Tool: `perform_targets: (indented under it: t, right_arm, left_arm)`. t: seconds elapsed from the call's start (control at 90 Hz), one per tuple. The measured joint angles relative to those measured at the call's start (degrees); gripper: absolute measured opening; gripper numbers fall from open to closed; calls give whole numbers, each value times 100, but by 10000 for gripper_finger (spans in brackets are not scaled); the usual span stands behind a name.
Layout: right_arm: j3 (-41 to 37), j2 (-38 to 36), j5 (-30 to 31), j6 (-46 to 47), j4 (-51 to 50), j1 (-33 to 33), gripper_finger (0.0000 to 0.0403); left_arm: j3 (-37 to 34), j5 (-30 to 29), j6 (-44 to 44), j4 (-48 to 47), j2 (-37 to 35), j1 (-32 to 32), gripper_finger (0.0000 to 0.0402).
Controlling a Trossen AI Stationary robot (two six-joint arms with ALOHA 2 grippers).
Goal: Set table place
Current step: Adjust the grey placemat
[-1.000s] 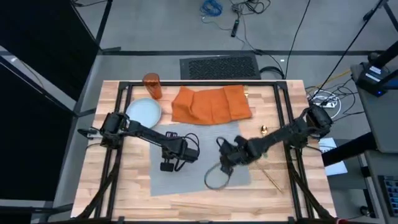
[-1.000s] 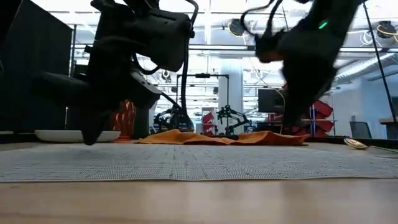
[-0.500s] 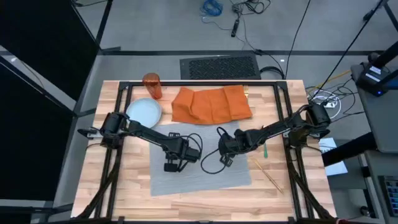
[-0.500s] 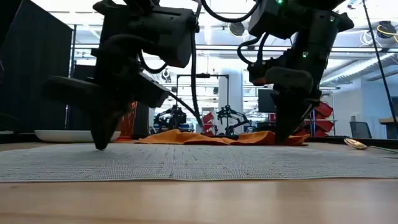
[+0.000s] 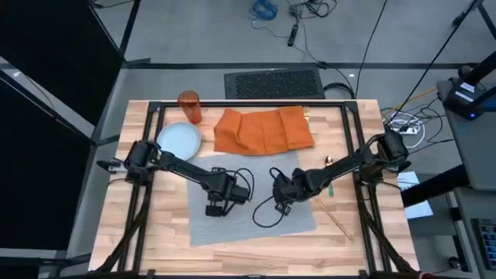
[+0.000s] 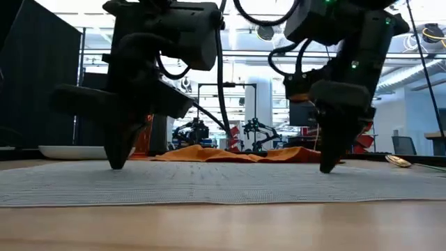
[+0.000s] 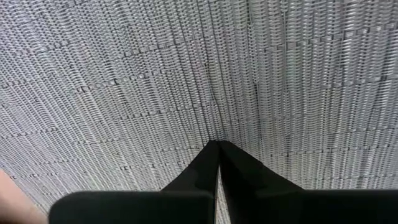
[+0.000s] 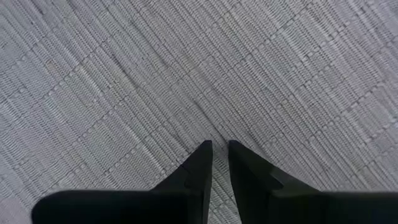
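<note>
The grey placemat lies flat on the table. My left gripper stands shut on the mat's left-middle part, and its tips meet the weave. My right gripper stands on the mat's right part, nearly shut, with a thin slit between its tips. The pale-blue plate, the orange tumbler and the orange napkin rest on the table beyond the mat. Green-handled cutlery lies to the right of the mat. My left gripper presses its shut fingertips down on the placemat's top, coming from above at a slant. The mat lies flat on the table under them. My right gripper touches the placemat's top with its fingertips, pointing down from above. Nothing shows between them.
A gold spoon and thin gold pieces lie on the wood right of the mat. The black frame rails run along both sides of the table. Loose cables from the arms hang over the mat.
My right gripper has swung toward the table's far edge over the mat. It has then come back toward the near edge and down onto the mat's right part. My left gripper has stayed on the mat, shifting only slightly toward the near edge.
</note>
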Motion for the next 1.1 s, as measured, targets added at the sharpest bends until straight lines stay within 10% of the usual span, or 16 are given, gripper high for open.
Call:
perform_targets:
  t: [1.1]
  right_arm:
    - [-11, 58, 94, 1371, 474, 1329, 38]
  left_arm:
    - [-2, 199, -431, 242, 7, -559, 0]
